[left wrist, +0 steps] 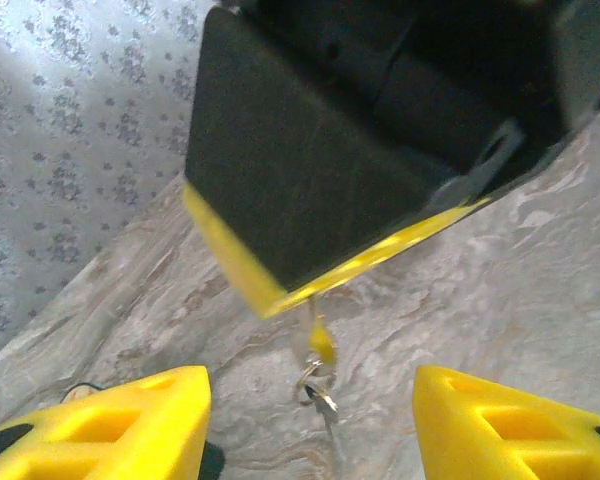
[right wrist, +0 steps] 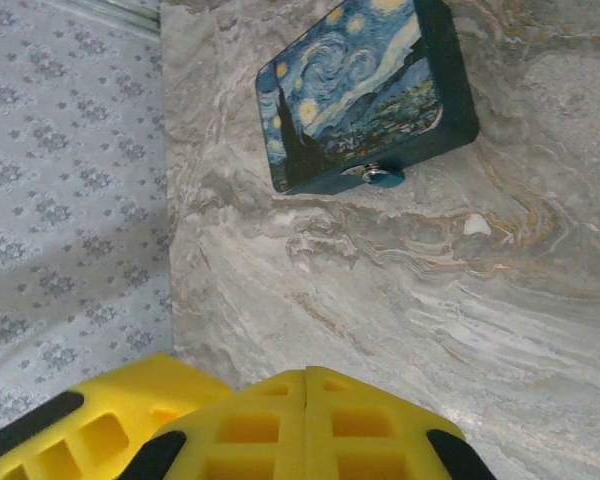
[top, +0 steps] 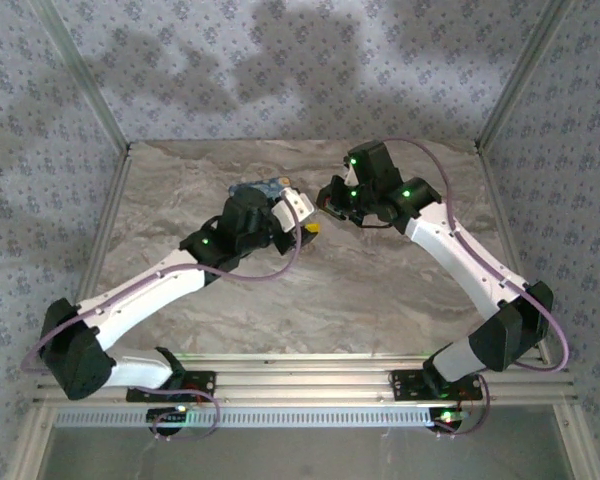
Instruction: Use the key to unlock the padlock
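Above the surface [left wrist: 540, 300], shut right fingers [right wrist: 380, 425] barely pinch the dangling key [left wrist: 323, 403], left fingers [left wrist: 110, 420] gaping empty; it could slip.

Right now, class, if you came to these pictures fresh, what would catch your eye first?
The box printed with Van Gogh's Starry Night, lying on the marble table in the right wrist view, stands out most. In the left wrist view a big black block edged in yellow looms close, with small keys dangling beneath it. From above, the left arm and right arm meet near the table's middle.
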